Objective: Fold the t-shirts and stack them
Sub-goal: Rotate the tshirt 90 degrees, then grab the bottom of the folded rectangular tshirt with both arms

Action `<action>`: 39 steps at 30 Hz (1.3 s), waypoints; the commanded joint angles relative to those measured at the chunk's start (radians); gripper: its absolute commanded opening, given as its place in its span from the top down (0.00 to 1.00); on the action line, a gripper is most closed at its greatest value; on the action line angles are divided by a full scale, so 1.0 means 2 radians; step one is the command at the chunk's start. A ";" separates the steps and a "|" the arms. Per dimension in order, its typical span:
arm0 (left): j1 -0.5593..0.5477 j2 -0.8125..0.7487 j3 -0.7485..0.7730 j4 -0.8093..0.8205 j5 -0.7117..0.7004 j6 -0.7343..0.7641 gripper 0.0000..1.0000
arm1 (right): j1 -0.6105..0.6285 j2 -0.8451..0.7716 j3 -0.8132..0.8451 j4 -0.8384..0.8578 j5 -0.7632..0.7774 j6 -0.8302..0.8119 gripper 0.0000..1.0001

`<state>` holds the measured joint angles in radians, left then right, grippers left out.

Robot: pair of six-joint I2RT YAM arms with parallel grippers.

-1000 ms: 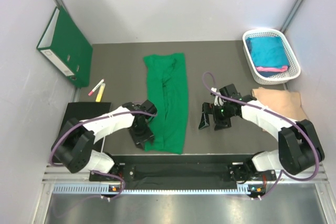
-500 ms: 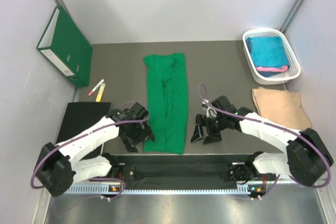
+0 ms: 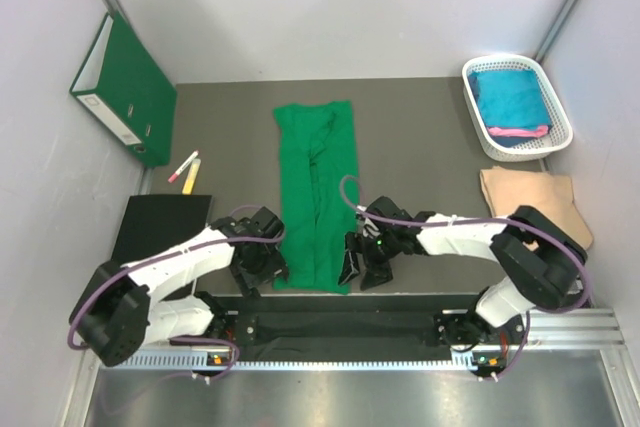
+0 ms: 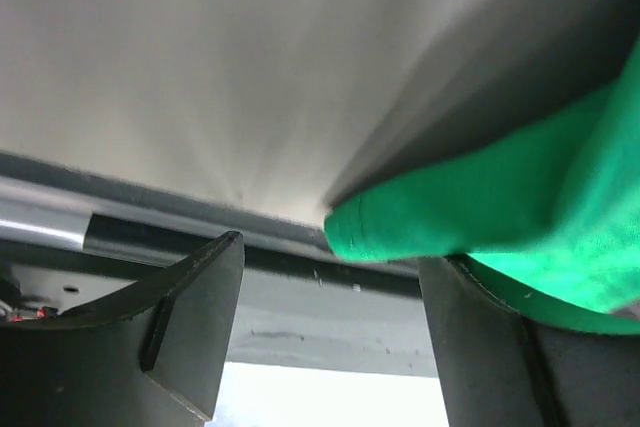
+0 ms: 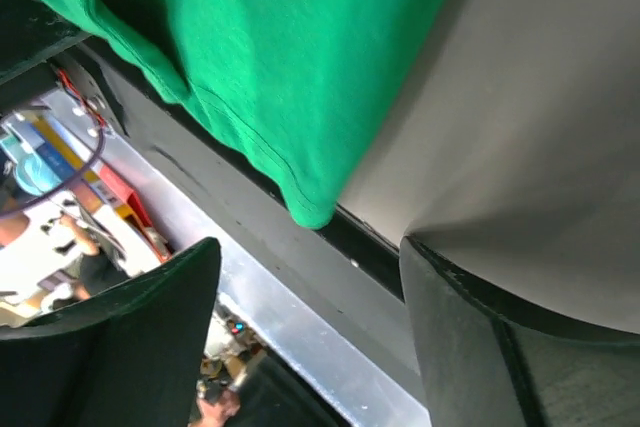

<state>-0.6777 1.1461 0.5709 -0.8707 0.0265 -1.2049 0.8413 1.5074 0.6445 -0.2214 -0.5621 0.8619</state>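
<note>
A bright green t-shirt (image 3: pixel 318 192), folded into a long narrow strip, lies down the middle of the table. My left gripper (image 3: pixel 262 265) sits at its near left corner, open. In the left wrist view the green corner (image 4: pixel 470 217) lies just ahead of the gap, over the right finger (image 4: pixel 485 347). My right gripper (image 3: pixel 358 261) is open at the near right corner, and that corner (image 5: pixel 300 187) shows ahead of its spread fingers (image 5: pixel 130 337). Neither gripper (image 4: pixel 330 337) (image 5: pixel 310 337) holds cloth. Teal (image 3: pixel 508 97) and pink (image 3: pixel 520 131) t-shirts lie in the white basket (image 3: pixel 556 97).
A folded beige cloth (image 3: pixel 530 202) lies at the right, below the basket. A dark green binder (image 3: pixel 125 87) leans at the back left, with marker pens (image 3: pixel 184 167) and a black mat (image 3: pixel 160 227) in front of it. The metal rail (image 3: pixel 340 327) runs along the near edge.
My right gripper has moved left across the table to the shirt's near right corner. My left gripper has opened and shifted toward the near edge at the left corner.
</note>
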 commanded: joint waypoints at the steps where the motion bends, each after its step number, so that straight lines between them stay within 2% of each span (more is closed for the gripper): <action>1: 0.001 0.031 0.026 0.020 -0.042 0.010 0.25 | 0.017 0.034 0.040 0.037 0.022 0.018 0.32; 3: 0.001 0.039 0.037 0.018 -0.049 0.018 0.25 | 0.020 0.051 0.053 0.037 0.023 0.019 0.37; 6: 0.001 0.041 0.046 0.020 -0.056 0.026 0.25 | 0.030 0.080 0.069 0.044 0.024 0.020 0.51; 7: 0.001 0.041 0.047 0.020 -0.059 0.027 0.25 | 0.033 0.094 0.077 0.044 0.020 0.018 0.63; 9: 0.001 0.039 0.050 0.022 -0.062 0.030 0.25 | 0.036 0.106 0.083 0.032 0.008 0.016 0.77; 10: 0.000 0.037 0.051 0.024 -0.062 0.034 0.25 | 0.036 0.110 0.087 0.023 0.008 0.010 0.91; 13: 0.001 0.027 0.050 0.036 -0.059 0.042 0.26 | 0.036 0.097 0.087 -0.007 0.017 -0.001 1.00; 16: 0.001 0.031 0.042 0.055 -0.052 0.051 0.34 | 0.036 0.083 0.087 -0.028 0.026 -0.010 1.00; 17: 0.000 0.035 0.036 0.061 -0.043 0.052 0.50 | 0.036 0.082 0.086 -0.030 0.028 -0.011 1.00; 19: 0.000 0.052 0.025 0.077 -0.034 0.058 0.73 | 0.035 0.078 0.085 -0.032 0.028 -0.010 1.00; 20: 0.000 0.059 0.021 0.081 -0.026 0.059 0.79 | 0.034 0.078 0.086 -0.033 0.028 -0.010 1.00; 23: -0.002 0.099 0.011 0.101 -0.001 0.071 0.73 | 0.033 0.078 0.094 -0.042 0.030 -0.013 1.00; 25: -0.012 0.112 0.011 0.102 0.001 0.075 0.73 | 0.030 0.078 0.102 -0.054 0.034 -0.020 1.00; 27: -0.022 0.121 0.012 0.103 0.006 0.076 0.80 | 0.027 0.075 0.106 -0.060 0.036 -0.024 0.99; 30: -0.025 0.124 0.013 0.098 0.011 0.081 1.00 | 0.023 0.072 0.108 -0.066 0.032 -0.028 0.98; 34: -0.027 0.116 0.034 0.063 0.009 0.092 1.00 | 0.021 0.062 0.112 -0.080 0.026 -0.038 0.98; 39: -0.027 0.068 0.081 -0.020 0.011 0.094 1.00 | 0.020 0.043 0.138 -0.129 0.017 -0.067 0.98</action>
<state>-0.7166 1.3376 0.6697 -0.7715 0.0029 -1.0210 0.8871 1.6665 0.8452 -0.3897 -0.5030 0.7906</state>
